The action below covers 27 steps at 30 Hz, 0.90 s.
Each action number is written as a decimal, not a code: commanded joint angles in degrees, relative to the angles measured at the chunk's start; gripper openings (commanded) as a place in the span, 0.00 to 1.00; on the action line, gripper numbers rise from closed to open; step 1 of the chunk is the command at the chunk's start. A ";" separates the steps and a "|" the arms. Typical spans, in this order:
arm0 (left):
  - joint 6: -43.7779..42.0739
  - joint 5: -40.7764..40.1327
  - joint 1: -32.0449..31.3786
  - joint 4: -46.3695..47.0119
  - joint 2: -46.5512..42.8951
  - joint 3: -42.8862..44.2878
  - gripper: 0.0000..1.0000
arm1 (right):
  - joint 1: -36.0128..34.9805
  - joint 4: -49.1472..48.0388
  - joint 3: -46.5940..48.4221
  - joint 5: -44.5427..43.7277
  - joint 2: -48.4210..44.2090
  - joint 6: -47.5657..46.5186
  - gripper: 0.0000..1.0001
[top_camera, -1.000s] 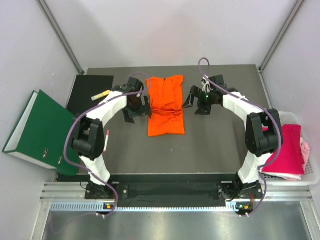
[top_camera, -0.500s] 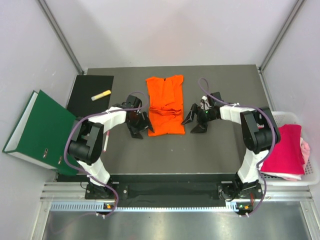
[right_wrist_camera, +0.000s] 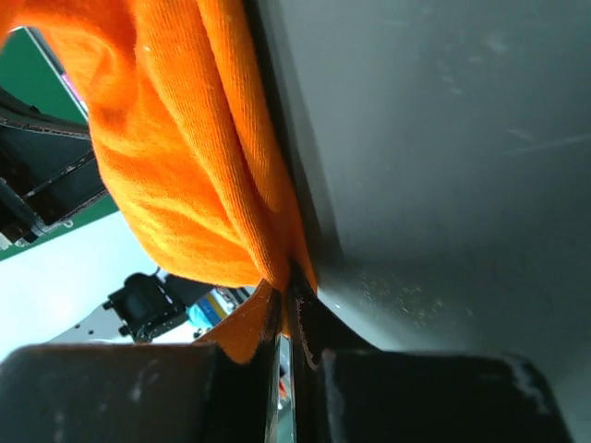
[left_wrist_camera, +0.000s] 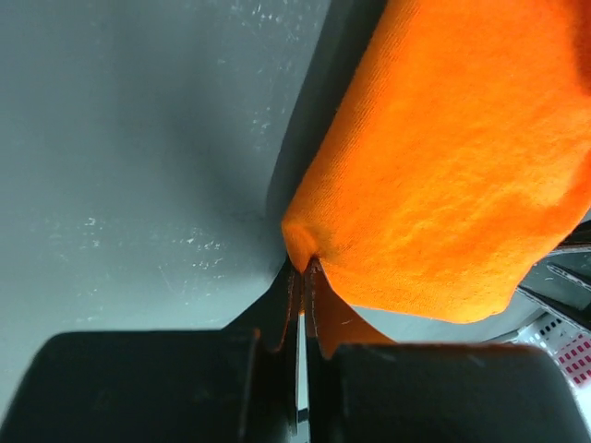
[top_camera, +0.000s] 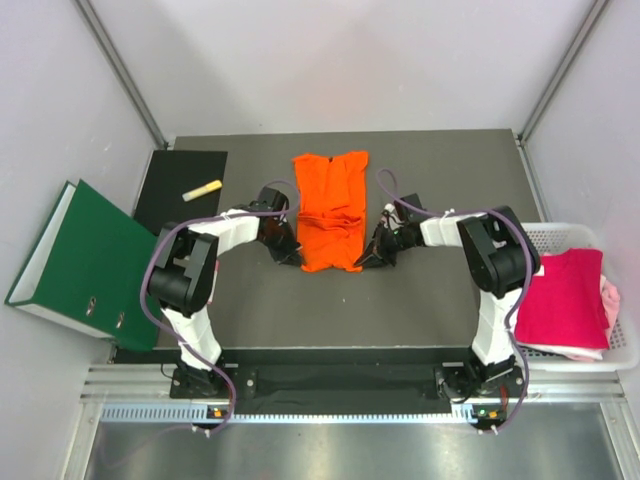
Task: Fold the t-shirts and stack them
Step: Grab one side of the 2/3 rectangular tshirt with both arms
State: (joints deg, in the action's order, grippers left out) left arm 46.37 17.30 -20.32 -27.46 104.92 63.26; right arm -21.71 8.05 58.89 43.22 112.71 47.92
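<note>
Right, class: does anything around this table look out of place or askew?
The green binder lies skewed beside the table's left edge. The magenta t-shirt drapes untidily over the white basket's rim.

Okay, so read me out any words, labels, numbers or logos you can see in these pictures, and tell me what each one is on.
No text can be read in any view.
Orange shirt: plain, no print or tag showing.
Magenta shirt: plain, nothing printed that shows.
Green binder: no label shows on its cover.
Yellow marker: too small to tell whether it carries any print.
</note>
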 commanded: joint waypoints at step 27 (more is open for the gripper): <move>-5.67 -0.25 -0.08 -25.89 -19.59 10.98 0.00 | -0.70 28.77 5.43 -0.15 -21.04 -14.61 0.00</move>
State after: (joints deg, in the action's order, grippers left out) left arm 43.64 17.80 -20.69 -50.15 84.55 67.02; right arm -22.39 34.79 60.18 43.27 93.49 34.46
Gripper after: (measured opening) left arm 0.019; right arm 0.013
